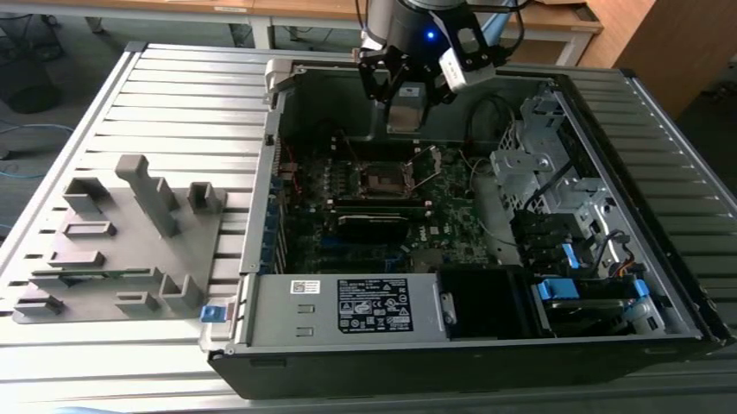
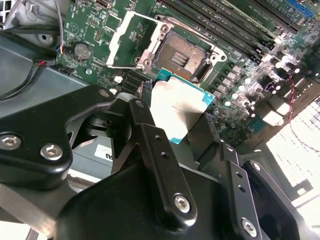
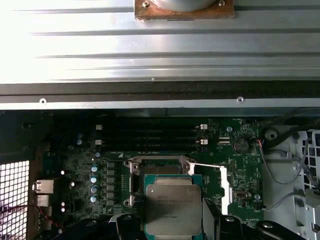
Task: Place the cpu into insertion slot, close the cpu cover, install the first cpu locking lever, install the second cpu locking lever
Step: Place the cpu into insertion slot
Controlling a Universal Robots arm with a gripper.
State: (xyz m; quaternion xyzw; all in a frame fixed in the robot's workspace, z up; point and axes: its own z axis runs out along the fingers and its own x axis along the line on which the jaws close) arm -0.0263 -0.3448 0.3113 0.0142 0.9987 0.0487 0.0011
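A: Exterior view?
B: The black two-finger gripper [image 1: 406, 103] hangs inside the open grey metal computer case [image 1: 334, 103].
A: Second wrist view?
B: The jaws clench the flat square silver-topped cpu [image 2: 177, 112] above the dark square silver-rimmed insertion slot [image 2: 182, 55]. The thin silvery windowed cpu cover [image 2: 116, 45] is flipped open beside it.
A: First wrist view?
B: The cpu [image 3: 172, 207] is gripped at its edges (slot rim [image 3: 134, 172] partly overlapped) and not seated.

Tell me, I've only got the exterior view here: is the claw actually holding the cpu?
Observer: Yes. In the second wrist view the claw grips the cpu between its two fingers, by opposite edges.
Operator: Is the cpu cover out of the way?
Observer: Yes. The cpu cover is swung open beside the insertion slot, whose dark centre lies bare.
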